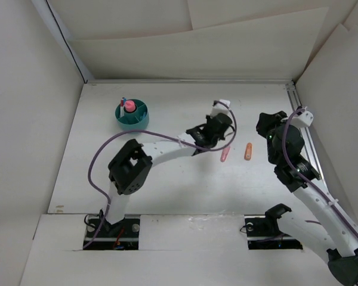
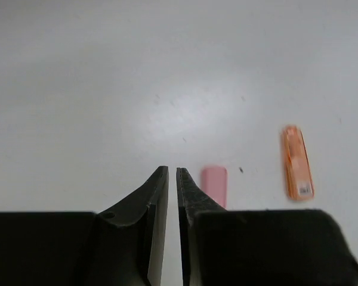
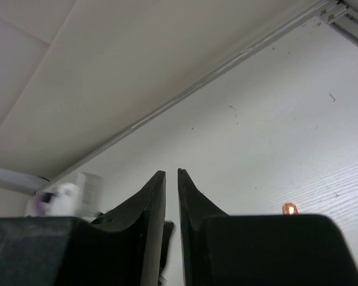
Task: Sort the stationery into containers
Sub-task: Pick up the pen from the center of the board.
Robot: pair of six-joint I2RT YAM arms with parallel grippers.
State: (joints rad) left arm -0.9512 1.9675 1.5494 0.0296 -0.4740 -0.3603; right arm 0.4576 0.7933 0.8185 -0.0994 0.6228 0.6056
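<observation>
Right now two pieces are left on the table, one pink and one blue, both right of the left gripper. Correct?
Not quite: the second piece is orange, not blue. The left wrist view shows the pink piece and the orange piece lying on the table, both right of the left gripper.

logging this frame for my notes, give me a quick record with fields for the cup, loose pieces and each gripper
teal cup: far left part of the table, a pink piece standing in it
loose on table: pink marker and orange marker, side by side, not touching
left gripper: shut, empty, well above the table, not yet down at the pink marker
right gripper: shut, empty, touching neither marker
left to sort: both loose markers
</observation>
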